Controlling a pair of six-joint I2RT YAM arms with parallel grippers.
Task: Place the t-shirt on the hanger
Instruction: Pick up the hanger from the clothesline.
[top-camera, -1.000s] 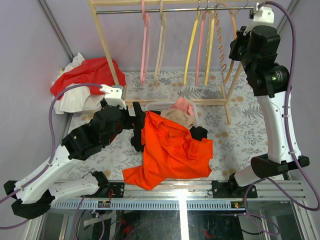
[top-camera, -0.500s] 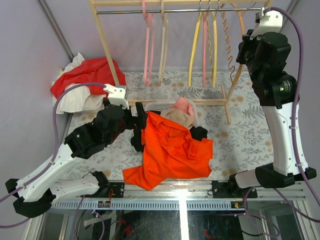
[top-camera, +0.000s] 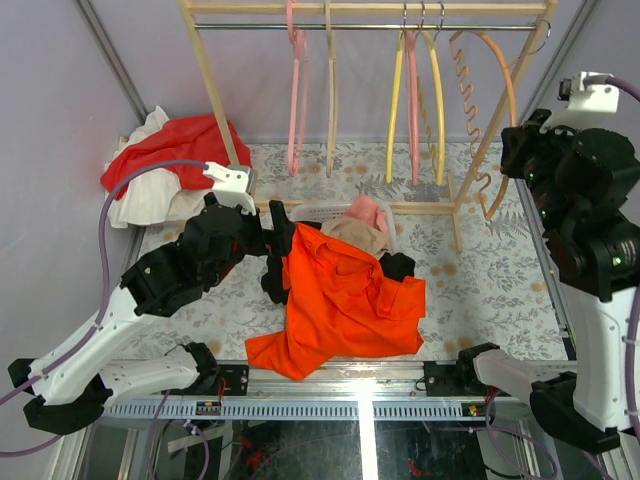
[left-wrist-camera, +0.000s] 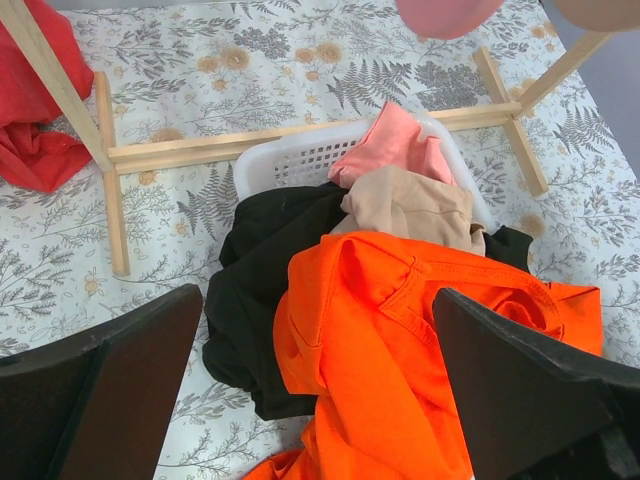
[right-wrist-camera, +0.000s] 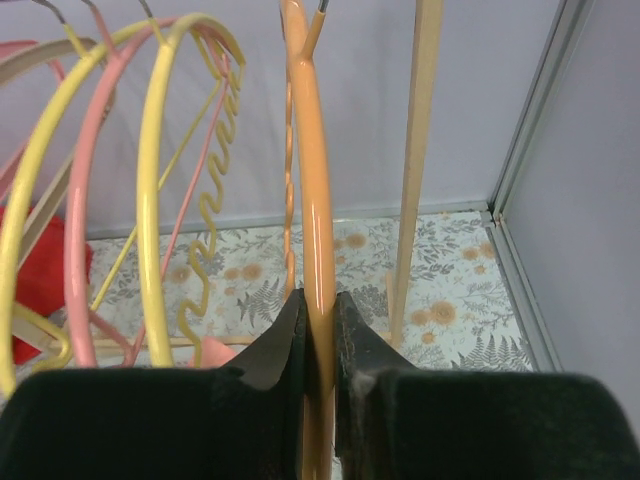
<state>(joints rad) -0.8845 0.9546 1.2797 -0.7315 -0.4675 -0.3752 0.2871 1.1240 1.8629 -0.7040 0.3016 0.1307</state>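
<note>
Right wrist view: my right jaws clamp the hanger (right-wrist-camera: 318, 200) between them; left wrist view: my left jaws gape wide, the t-shirt (left-wrist-camera: 400, 350) beneath

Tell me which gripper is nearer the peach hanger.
Right. The right gripper is shut on the hanger; the left gripper hangs open over the t-shirt, well away from it.

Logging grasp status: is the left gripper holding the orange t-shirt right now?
No, the left gripper is wide open, its fingers far apart and clamping nothing of the t-shirt.
</note>
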